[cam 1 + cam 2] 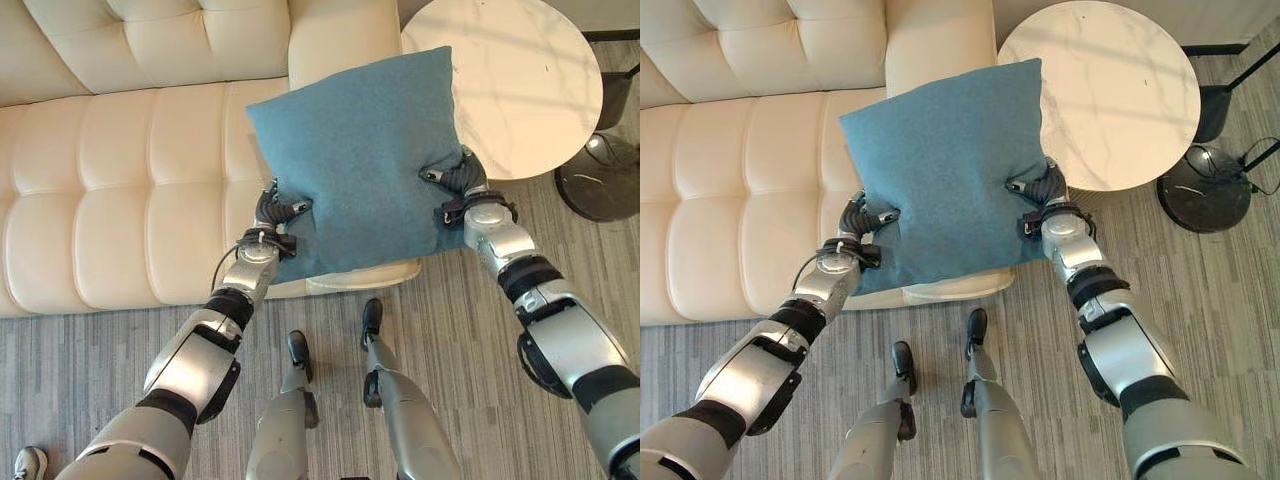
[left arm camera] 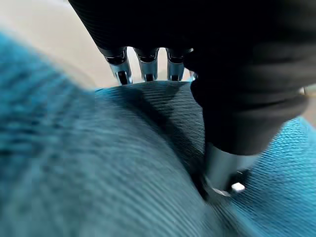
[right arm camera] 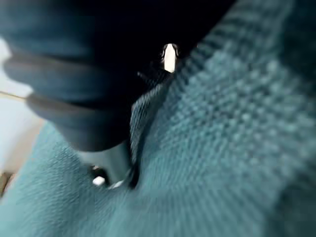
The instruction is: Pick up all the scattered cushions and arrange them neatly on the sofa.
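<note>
From the left eye: a blue cushion (image 1: 355, 160) held up in the air between both hands, over the right end of the cream tufted sofa (image 1: 110, 180) and its armrest, one upper corner overlapping the edge of the round white marble table (image 1: 520, 80). Left hand (image 1: 275, 212) clamped on the cushion's lower left edge, thumb pressed into the fabric on the near face. Right hand (image 1: 455, 180) clamped on the right edge, thumb likewise dug into the cloth. Grey striped carpet (image 1: 460, 330) underneath, and a dark round base (image 1: 600, 180) on the floor right of the table. From the right eye: same cushion (image 1: 945, 170) tilted, lower left corner hanging in front of the sofa seat's front edge, left hand (image 1: 862, 218) and right hand (image 1: 1043, 190) pinching opposite sides, well apart from each other. From the left wrist: silver fingers (image 2: 148, 69) reaching over a fold of blue weave (image 2: 98, 163), thumb (image 2: 222, 168) pushed into it from the near side, fabric gripped between them. From the right wrist: dark cover close up, thumb (image 3: 111, 165) sunk into a crease of the teal knit (image 3: 222, 148), cloth bunched round it; fingers hidden behind the cushion.
</note>
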### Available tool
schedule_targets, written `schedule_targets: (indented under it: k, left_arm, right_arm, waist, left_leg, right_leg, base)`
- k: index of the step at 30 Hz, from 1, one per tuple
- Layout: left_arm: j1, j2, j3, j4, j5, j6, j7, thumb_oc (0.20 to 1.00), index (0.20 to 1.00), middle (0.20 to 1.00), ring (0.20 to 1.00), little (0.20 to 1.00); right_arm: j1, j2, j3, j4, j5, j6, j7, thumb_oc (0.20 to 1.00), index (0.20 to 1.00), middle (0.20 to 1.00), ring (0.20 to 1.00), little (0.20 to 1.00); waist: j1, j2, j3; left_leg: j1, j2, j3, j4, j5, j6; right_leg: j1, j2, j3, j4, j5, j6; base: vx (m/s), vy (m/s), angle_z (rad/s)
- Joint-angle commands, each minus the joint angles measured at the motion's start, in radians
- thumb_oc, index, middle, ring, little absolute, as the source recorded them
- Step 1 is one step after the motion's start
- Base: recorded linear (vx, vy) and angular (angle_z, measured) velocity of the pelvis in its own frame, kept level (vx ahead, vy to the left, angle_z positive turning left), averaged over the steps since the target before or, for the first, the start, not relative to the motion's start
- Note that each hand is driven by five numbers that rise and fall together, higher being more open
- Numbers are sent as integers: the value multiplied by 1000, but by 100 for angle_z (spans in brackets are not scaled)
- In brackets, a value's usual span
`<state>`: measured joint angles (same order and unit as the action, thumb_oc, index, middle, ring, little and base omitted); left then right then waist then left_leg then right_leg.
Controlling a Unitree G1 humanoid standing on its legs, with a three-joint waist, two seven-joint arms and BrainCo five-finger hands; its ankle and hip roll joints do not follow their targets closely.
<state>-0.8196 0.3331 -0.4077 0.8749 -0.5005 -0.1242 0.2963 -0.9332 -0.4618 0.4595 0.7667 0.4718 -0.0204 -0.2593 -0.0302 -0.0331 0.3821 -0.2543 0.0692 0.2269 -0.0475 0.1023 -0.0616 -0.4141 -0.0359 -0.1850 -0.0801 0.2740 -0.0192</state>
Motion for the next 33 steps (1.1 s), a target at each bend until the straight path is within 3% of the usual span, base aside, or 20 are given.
schedule_targets:
  k: [1,7,14,21,27,29,33]
  left_arm:
    - [15,-47,-42,-140,-2,-70,-26,200,200,200,200,200]
    - [134,-64,12,-327,-27,-98,-7,200,200,200,200,200]
    - [531,-26,153,-742,69,-91,-76,200,200,200,200,200]
    - [831,15,305,-981,150,-96,-129,200,200,200,200,200]
    - [911,32,330,-1057,162,-101,-146,200,200,200,200,200]
    - [891,49,311,-1038,168,-100,-159,200,200,200,200,200]
    - [888,64,293,-1027,167,-97,-174,200,200,200,200,200]
  right_arm:
    - [79,107,64,-125,14,-74,84,200,200,200,200,200]
    - [274,129,3,-339,8,-109,114,200,200,200,200,200]
    - [669,87,-172,-782,-141,-155,204,200,200,200,200,200]
    - [894,110,-259,-998,-195,-183,278,200,200,200,200,200]
    - [928,100,-245,-1055,-272,-186,294,200,200,200,200,200]
    - [934,96,-239,-1036,-290,-194,287,200,200,200,200,200]
    - [925,82,-246,-1018,-291,-186,293,200,200,200,200,200]
  waist:
    - [9,6,-45]
    - [2,6,-69]
    - [-15,-6,-177]
    - [-18,-10,-247]
    - [-1,-5,-208]
    - [10,4,-177]
    - [41,14,-205]
  left_leg:
    - [-32,25,-47,-40,38,-56]
    - [9,15,-38,-40,12,-40]
    - [168,-1,-11,-40,-73,-4]
    - [266,-24,18,-31,-121,27]
    - [279,-31,39,-35,-115,53]
    - [241,-24,2,-17,-81,60]
    - [160,-23,-64,-27,-18,51]
  right_leg:
    - [101,-40,30,105,-226,144]
    - [135,-44,41,94,-226,146]
    - [283,-55,62,64,-246,160]
    - [329,-62,124,77,-234,189]
    - [281,-76,134,191,-225,221]
    - [287,-59,154,357,-291,200]
    - [323,-4,194,482,-336,175]
  base:
    - [16,64,-7]
    - [34,63,0]
    - [136,95,-13]
    - [34,120,-21]
    - [-189,93,-33]
    - [-320,-22,-19]
    - [-268,-107,59]
